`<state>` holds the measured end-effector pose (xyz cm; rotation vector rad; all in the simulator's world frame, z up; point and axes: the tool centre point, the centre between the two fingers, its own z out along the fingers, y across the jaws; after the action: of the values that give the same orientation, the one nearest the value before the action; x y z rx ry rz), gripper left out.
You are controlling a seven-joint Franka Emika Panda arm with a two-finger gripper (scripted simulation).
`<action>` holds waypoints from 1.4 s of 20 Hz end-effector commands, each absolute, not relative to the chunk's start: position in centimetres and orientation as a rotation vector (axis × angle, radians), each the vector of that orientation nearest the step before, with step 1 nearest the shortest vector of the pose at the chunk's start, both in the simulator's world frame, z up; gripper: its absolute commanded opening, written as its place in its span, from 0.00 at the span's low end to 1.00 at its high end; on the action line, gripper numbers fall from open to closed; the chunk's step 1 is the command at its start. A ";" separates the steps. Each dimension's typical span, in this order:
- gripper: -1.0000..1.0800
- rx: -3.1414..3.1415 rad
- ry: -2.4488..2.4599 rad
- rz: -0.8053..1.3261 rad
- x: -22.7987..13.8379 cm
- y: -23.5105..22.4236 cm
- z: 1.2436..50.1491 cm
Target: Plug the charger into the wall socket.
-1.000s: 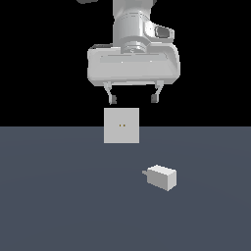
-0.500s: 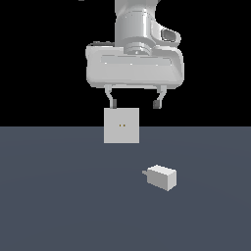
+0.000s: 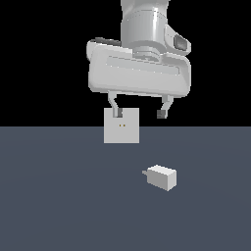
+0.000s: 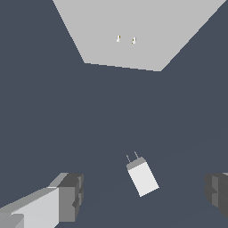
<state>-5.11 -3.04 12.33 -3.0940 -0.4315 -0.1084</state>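
Note:
The charger (image 3: pixel 162 177) is a small off-white block lying on the dark floor, its short prongs pointing to the exterior view's left. In the wrist view the charger (image 4: pixel 142 177) lies between my fingers with its prongs toward the socket. The wall socket (image 3: pixel 121 126) is a flat upright off-white panel with two tiny orange-brown holes; it also shows in the wrist view (image 4: pixel 133 31). My gripper (image 3: pixel 140 113) hangs open and empty well above the floor, above the charger. One fingertip (image 3: pixel 118 112) overlaps the socket's top edge in the picture.
The dark grey floor (image 3: pixel 59 206) spreads out around both things. Behind the socket the background is black.
The gripper has moved a little to the exterior view's right and turned slightly. The charger and socket have not moved.

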 end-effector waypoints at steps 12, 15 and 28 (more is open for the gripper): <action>0.96 -2.994 -0.765 -0.215 -7.1 -4.5 9.5; 0.96 -2.969 -0.831 -0.236 -7.4 -4.8 8.9; 0.96 -2.869 -1.046 -0.303 -8.2 -5.9 6.8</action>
<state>-8.18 -5.86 6.92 -2.8785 -1.0264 -0.2970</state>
